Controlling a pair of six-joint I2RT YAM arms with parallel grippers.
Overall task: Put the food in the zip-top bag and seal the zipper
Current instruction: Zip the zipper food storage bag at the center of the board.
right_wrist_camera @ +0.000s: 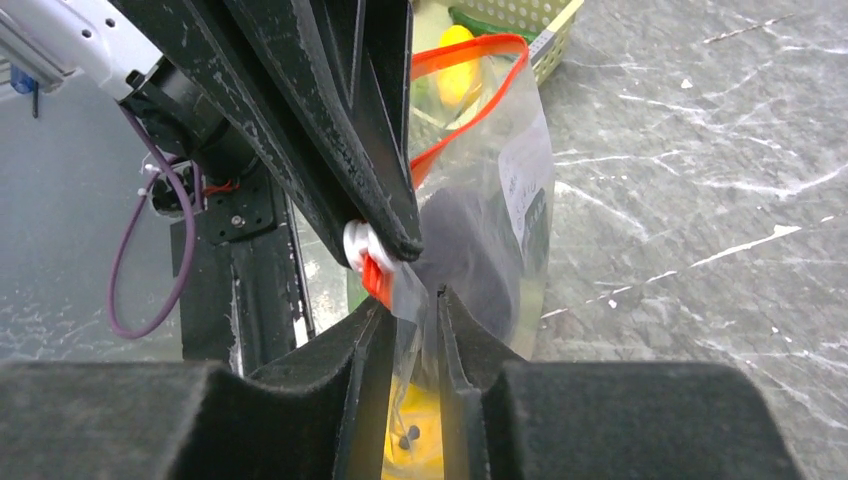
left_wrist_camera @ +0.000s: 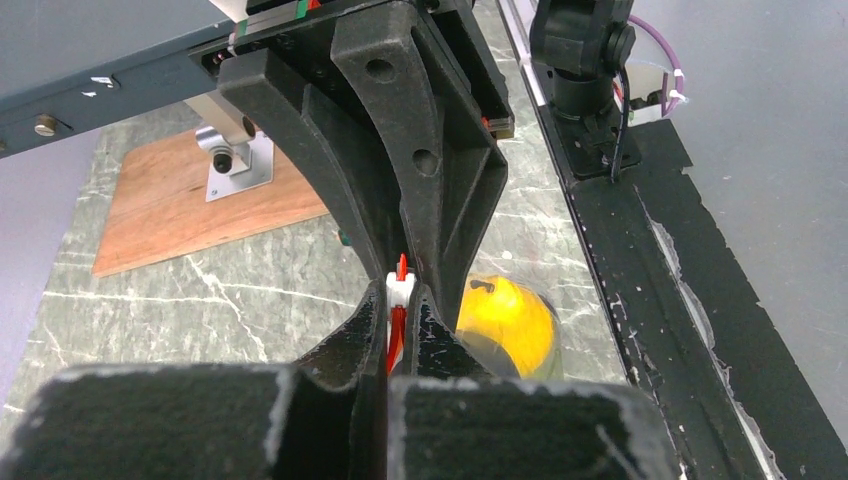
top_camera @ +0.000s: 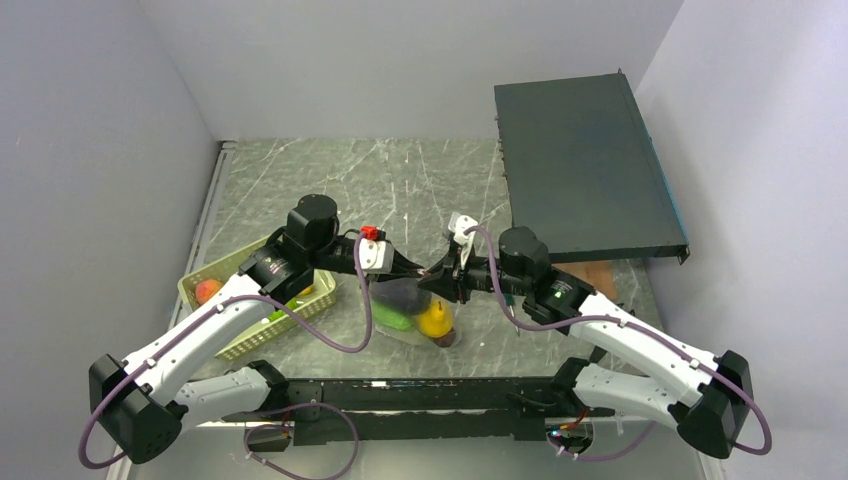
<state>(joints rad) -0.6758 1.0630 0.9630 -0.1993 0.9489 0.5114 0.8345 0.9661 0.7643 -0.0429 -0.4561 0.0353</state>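
Note:
The zip-top bag (top_camera: 408, 312) is held upright by its top edge between the arms, holding a yellow fruit (top_camera: 435, 320), a green piece (top_camera: 390, 318) and a dark purple piece (top_camera: 400, 293). My left gripper (left_wrist_camera: 400, 310) is shut on the white slider (left_wrist_camera: 400, 290) of the red-orange zipper (right_wrist_camera: 470, 60). Beyond the slider, the zipper strip loops apart. My right gripper (right_wrist_camera: 415, 320) faces the left one, jaws slightly apart, with clear bag film (right_wrist_camera: 415, 310) hanging loose between them just below the slider (right_wrist_camera: 362, 248). Both grippers meet above the bag's right end (top_camera: 432, 276).
A light green slatted basket (top_camera: 245, 340) stands left of the bag with an orange fruit (top_camera: 208, 290) and other pieces inside. A dark flat panel (top_camera: 585, 165) lies at the back right, a wooden board (left_wrist_camera: 200, 200) beside it. A black rail (top_camera: 420, 395) runs along the near edge.

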